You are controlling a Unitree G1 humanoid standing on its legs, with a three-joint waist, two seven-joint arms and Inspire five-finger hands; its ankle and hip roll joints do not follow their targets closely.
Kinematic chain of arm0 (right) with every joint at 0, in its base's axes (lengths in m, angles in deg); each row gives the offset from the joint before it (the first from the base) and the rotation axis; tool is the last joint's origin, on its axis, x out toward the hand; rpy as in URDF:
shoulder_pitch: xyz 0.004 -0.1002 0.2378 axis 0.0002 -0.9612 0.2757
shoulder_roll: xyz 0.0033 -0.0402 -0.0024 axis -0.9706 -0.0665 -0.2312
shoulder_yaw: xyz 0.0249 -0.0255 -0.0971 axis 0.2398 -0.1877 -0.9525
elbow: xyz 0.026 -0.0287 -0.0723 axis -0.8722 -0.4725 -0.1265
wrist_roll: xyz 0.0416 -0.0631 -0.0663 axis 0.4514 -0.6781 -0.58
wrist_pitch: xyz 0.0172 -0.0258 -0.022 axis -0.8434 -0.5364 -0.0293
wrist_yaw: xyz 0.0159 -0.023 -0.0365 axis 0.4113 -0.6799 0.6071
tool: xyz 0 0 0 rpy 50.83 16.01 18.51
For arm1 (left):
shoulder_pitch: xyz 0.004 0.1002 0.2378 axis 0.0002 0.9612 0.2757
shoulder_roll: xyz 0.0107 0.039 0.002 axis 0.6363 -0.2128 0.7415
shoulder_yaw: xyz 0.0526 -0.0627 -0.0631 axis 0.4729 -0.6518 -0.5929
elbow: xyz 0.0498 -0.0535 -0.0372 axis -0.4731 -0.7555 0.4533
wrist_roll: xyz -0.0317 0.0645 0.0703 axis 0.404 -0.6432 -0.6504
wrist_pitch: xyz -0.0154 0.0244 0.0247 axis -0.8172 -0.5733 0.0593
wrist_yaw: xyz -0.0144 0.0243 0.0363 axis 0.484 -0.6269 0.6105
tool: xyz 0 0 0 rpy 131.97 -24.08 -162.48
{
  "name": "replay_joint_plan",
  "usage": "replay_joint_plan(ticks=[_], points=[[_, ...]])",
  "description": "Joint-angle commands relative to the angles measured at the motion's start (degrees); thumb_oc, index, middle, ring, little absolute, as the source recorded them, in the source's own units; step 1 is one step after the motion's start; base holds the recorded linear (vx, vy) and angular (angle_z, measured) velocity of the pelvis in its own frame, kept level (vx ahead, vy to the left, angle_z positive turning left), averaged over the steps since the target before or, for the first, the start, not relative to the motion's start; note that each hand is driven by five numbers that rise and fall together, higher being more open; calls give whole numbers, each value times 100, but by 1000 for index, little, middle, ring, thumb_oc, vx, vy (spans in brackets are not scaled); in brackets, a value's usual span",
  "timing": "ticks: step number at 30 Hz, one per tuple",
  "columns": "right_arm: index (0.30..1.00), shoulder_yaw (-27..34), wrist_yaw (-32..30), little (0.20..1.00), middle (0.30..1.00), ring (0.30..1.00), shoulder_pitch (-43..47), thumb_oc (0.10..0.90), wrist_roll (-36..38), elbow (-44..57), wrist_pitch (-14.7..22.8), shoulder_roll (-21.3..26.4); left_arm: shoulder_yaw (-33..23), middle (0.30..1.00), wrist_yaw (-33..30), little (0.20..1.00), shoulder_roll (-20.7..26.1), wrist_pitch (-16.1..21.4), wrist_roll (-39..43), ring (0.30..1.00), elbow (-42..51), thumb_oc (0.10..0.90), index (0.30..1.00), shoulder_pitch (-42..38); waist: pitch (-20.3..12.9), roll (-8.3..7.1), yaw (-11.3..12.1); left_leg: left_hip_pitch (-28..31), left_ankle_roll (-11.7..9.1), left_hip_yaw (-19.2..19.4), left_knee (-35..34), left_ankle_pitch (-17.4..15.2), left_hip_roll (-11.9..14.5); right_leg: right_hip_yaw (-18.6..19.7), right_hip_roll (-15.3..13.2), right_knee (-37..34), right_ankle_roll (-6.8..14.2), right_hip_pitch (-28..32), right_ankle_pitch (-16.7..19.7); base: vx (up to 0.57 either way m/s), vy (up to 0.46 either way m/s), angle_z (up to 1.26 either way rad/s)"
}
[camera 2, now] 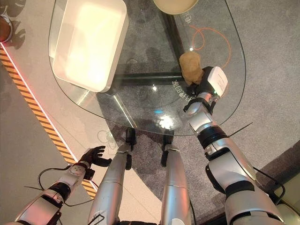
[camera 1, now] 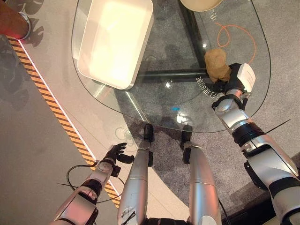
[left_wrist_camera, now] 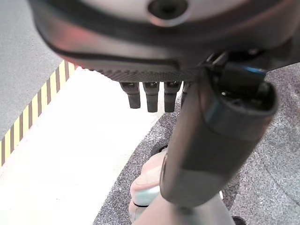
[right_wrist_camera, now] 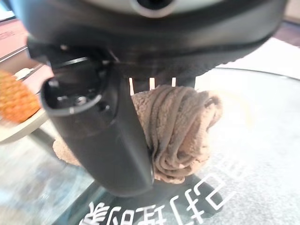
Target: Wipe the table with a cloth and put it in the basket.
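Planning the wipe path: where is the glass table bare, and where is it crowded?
Bare glass runs down the middle of the table, between the white basket and the right hand shut on the tan cloth, and along the near edge. Crowded: far left under the basket, and the far edge by the round dish.

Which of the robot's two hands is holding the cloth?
Its right hand, over the glass table, is bunching the tan cloth. The left hand hangs beside the table above the floor, holding nothing.
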Motion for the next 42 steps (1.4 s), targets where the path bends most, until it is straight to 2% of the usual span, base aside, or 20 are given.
replay_joint_plan(ticks=[1, 6, 12, 19, 30, 42], points=[[300, -660, 596, 200, 300, 300, 459, 100, -468, 728, 325, -430, 105, 900, -51, 900, -224, -157, -99, 900, 77, 800, 900, 321, -121, 242, 65, 1, 414, 522, 225, -193, -385, -293, 168, -321, -5, 284, 20, 0, 0, 0], [300, -836, 956, 200, 300, 300, 372, 100, -751, 900, 324, -528, 121, 900, -102, 900, -277, -194, -100, 900, 138, 800, 900, 335, -121, 248, 63, 20, 409, 528, 180, -167, -400, -301, 162, -374, -12, 301, 39, 0, 0, 0], [300, -1049, 1466, 200, 300, 300, 281, 100, -983, 1074, 542, -604, 109, 900, -116, 900, -291, -231, -109, 900, 202, 800, 900, 321, -121, 274, 58, -5, 401, 529, 174, -141, -425, -303, 146, -396, -15, 269, 55, 0, 0, 0], [300, -1247, 1738, 200, 300, 300, 192, 100, -1238, 1172, 600, -698, 114, 900, -121, 900, -318, -237, -132, 900, 210, 800, 900, 294, -121, 271, 54, -2, 384, 541, 151, -118, -423, -319, 119, -434, -6, 273, 75, 0, 0, 0], [300, -1641, 2649, 200, 300, 300, 40, 100, -1714, 1421, 822, -826, 98, 900, -132, 900, -340, -264, -210, 900, 247, 800, 900, 263, -121, 254, 65, -33, 373, 530, 133, -89, -450, -345, 107, -482, -6, 249, 99, 0, 0, 0], [300, -1839, 2959, 200, 300, 300, -25, 100, -1740, 1446, 976, -835, 97, 900, -83, 900, -299, -284, -225, 900, 209, 800, 900, 173, -121, 238, 72, -70, 358, 533, 148, -67, -436, -370, 76, -467, 2, 211, 108, 0, 0, 0]])
